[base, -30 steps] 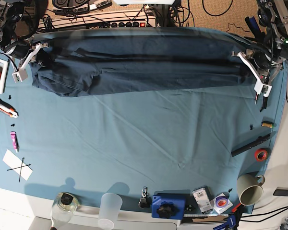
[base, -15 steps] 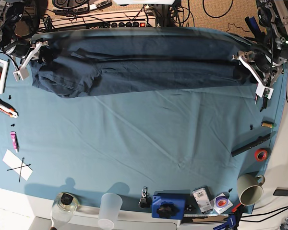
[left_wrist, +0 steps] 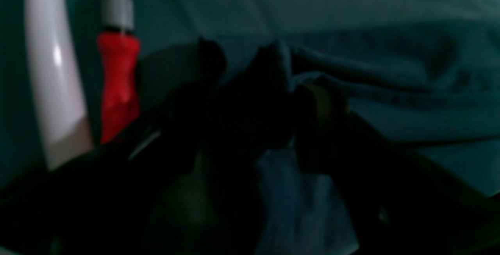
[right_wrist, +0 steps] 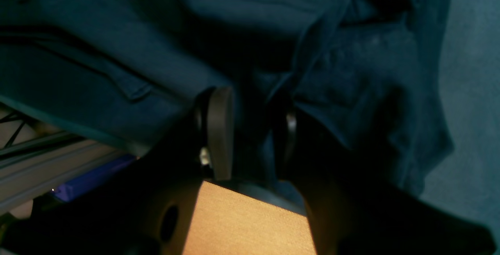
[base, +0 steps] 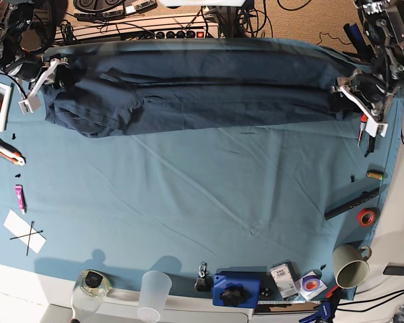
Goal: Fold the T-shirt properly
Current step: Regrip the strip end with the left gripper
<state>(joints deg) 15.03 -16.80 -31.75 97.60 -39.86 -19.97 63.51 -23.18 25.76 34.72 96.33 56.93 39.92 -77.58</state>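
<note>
**T-shirt between part-open grippers at both ends, stretched along far table edge**

T-shirt [base: 195, 91] lies as a long dark navy band across the far side of the table, on the lighter teal cloth [base: 188, 202]. It runs nearly the full width of the cloth. Its near edge is roughly straight on the base view's right and bulges into rumpled folds on that view's left.

Left gripper [base: 341, 94], on the base view's right, sits at that end of the shirt. In the left wrist view the left gripper [left_wrist: 254, 102] has its dark fingers part open around a bunched fold of navy fabric; the picture is dim and blurred, but cloth fills the space between the fingers. A red-handled tool [left_wrist: 117, 79] and a white curved part [left_wrist: 50, 71] stand just beside the gripper in that view.

Right gripper [base: 57, 73], on the base view's left, sits at the opposite end of the shirt. In the right wrist view the right gripper [right_wrist: 250, 130] is part open around a fold of the shirt, with fabric passing between the grey pad [right_wrist: 219, 130] and the opposite finger. Shirt fabric hangs in creases on both sides of the gripper.

Near the front edge of the table, well apart from the shirt: a mug [base: 350, 266], a clear cup [base: 153, 293], a blue block with a black knob [base: 236, 289], and a roll of red tape [base: 366, 217]. A white card marked with a cross [base: 25, 232] lies on the cloth toward the base view's left.
</note>
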